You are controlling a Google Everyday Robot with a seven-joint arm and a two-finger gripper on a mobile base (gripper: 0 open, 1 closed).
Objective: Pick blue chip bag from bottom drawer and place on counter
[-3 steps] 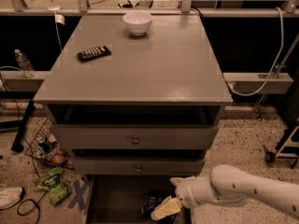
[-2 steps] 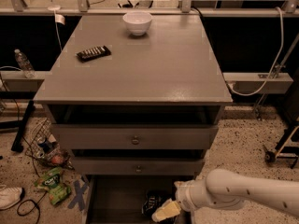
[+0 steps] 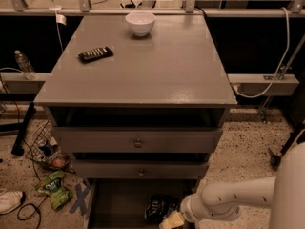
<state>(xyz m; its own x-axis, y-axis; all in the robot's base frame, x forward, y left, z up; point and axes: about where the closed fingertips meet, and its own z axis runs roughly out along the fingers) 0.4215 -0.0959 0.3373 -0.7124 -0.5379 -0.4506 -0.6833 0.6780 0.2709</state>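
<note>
One blue chip bag (image 3: pixel 159 208) lies in the open bottom drawer (image 3: pixel 119 205). The gripper (image 3: pixel 172 220) sits low at the bag's right edge, near or touching it; you cannot tell whether it is apart or closed. Step judged: reach-and-grasp. Next you need a sure hold, then a lift past two knobbed drawers (image 3: pixel 137 142) to the counter (image 3: pixel 157 70). Counter holds one bowl (image 3: pixel 140 22) and one remote (image 3: pixel 96 54); the floor, one green snack bag (image 3: pixel 53 190).

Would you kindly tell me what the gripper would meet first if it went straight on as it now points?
Probably the small crinkled dark navy foil chip bag, lying just beside the gripper inside the open grey bottom drawer; the gripper points toward the picture's left, though depth is unclear.
</note>
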